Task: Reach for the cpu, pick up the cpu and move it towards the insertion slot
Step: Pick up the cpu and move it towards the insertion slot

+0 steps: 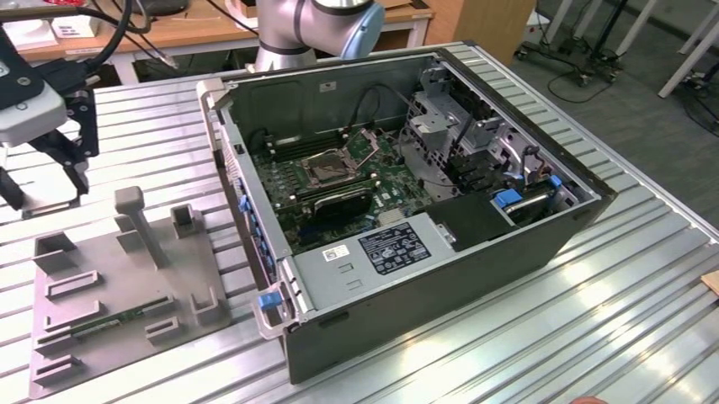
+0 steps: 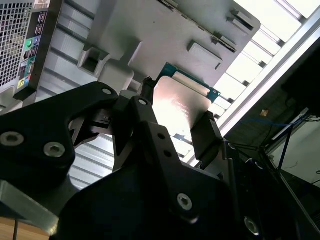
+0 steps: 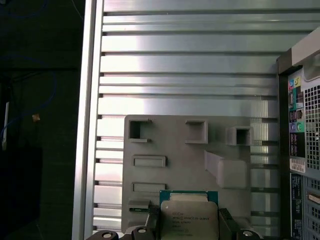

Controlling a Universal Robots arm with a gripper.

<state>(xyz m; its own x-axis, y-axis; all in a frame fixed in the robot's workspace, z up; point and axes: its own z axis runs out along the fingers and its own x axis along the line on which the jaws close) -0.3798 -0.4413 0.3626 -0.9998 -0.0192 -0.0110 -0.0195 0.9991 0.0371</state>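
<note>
Grasping the cpu [image 3: 190,217] with the tool [image 2: 176,120], over the grey holder [image 3: 175,145]. Picked up, yet well apart from the insertion slot [image 1: 329,166].

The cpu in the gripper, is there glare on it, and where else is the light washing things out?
In the second wrist view the cpu has a soft pale sheen on its metal top, and the table behind is blown out white; in the first wrist view bright bands cross the table while beyond its edge is near black; the exterior view shows milder streaks.
</note>
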